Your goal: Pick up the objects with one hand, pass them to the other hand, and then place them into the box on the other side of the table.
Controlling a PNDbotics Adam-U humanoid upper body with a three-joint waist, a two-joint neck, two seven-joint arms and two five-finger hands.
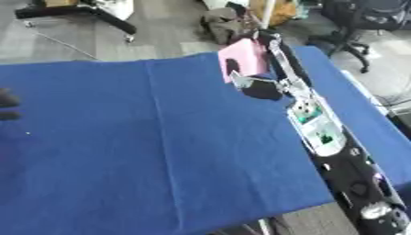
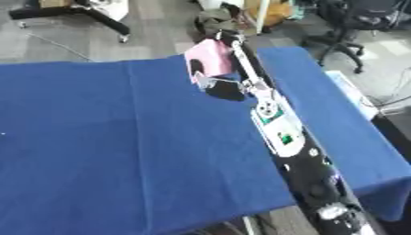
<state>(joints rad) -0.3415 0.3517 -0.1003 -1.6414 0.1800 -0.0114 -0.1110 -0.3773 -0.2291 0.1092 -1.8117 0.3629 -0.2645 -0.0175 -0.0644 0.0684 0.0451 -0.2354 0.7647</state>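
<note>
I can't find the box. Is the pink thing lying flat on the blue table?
No. The pink thing is up off the blue table, at the right hand of the outstretched arm.

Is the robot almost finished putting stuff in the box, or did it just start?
It looks early. Done: nothing I can confirm, since no box shows in either view. In hand: the right robot hand is stretched out to a pink object at the far edge of the blue table and grips it. Left: the handover and the drop into the box.
</note>
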